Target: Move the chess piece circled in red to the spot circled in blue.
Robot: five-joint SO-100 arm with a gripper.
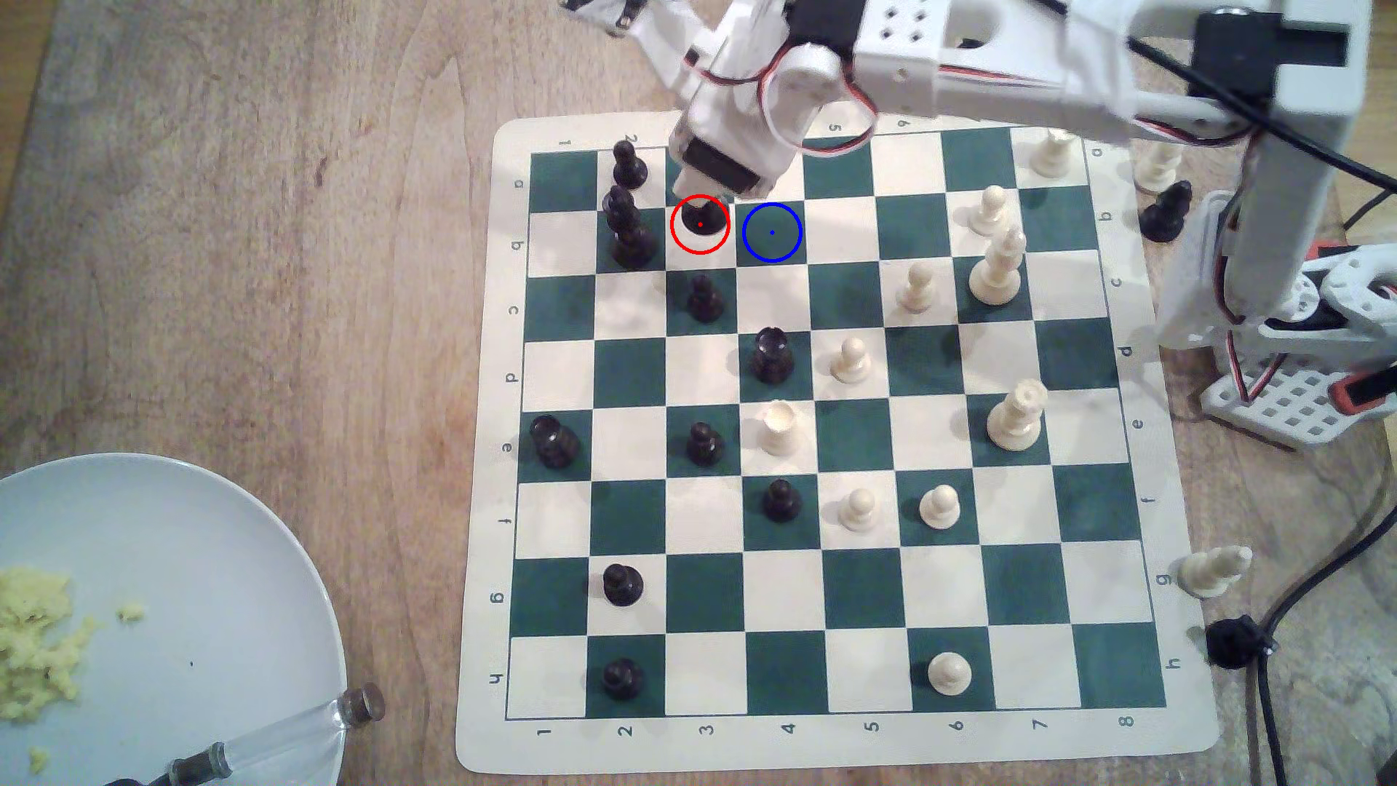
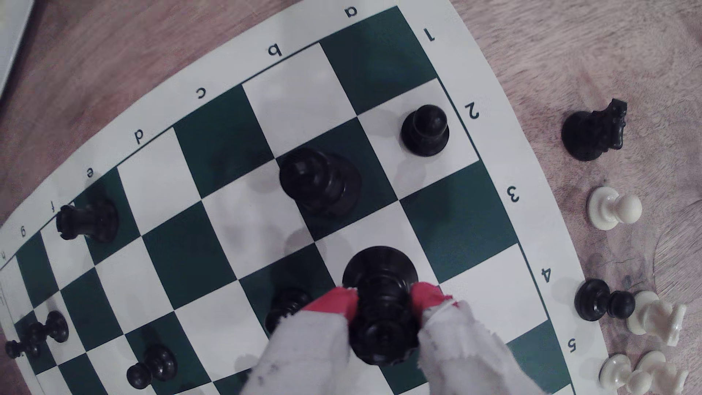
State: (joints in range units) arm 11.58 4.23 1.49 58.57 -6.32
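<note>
The black chess piece (image 1: 700, 221) stands on the red-circled cream square near the board's far edge, its top hidden under my gripper (image 1: 709, 198). In the wrist view the piece (image 2: 381, 273) has a wide round base resting on the cream square. My gripper (image 2: 383, 300) is closed around its narrow waist, one red-tipped finger (image 2: 340, 302) pressed against each side. The spot (image 1: 772, 232) is the dark green square with a blue circle, one square toward the exterior view's right, and nothing stands on it.
A tall black piece (image 1: 629, 230) stands one square to the exterior view's left of the rook. Black pawns (image 1: 704, 298) (image 1: 629, 165) are close by. A plate (image 1: 189, 604) lies at the lower left. The arm base (image 1: 1285, 287) and spare pieces sit off the board's right side.
</note>
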